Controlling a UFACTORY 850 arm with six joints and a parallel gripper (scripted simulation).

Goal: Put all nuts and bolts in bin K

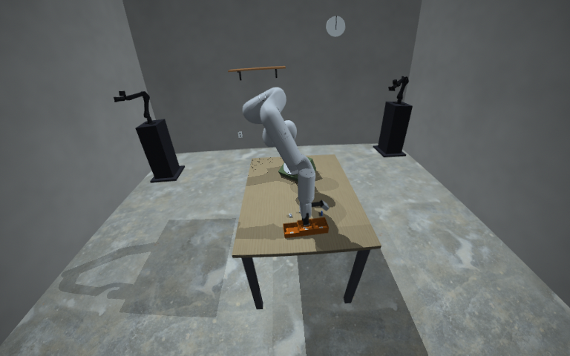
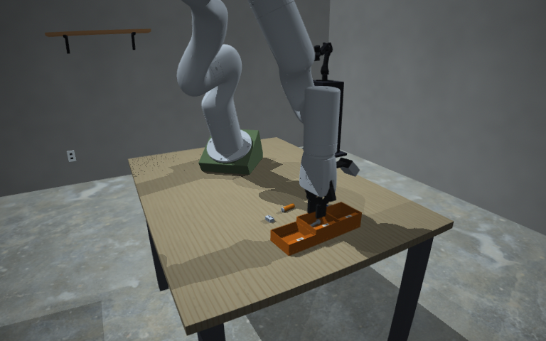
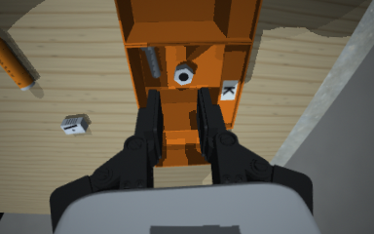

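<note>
A nut and a bolt lay inside the orange bin marked K. Just above them, the gripper hung partly open, holding nothing. Withdrawing well probably meant lifting straight up, keeping the fingers off the bin walls.

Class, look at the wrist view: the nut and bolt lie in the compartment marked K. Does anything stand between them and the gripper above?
Nothing visible does. The gripper hangs open and empty over the orange bin; the nut and bolt lie uncovered in the K compartment.
</note>
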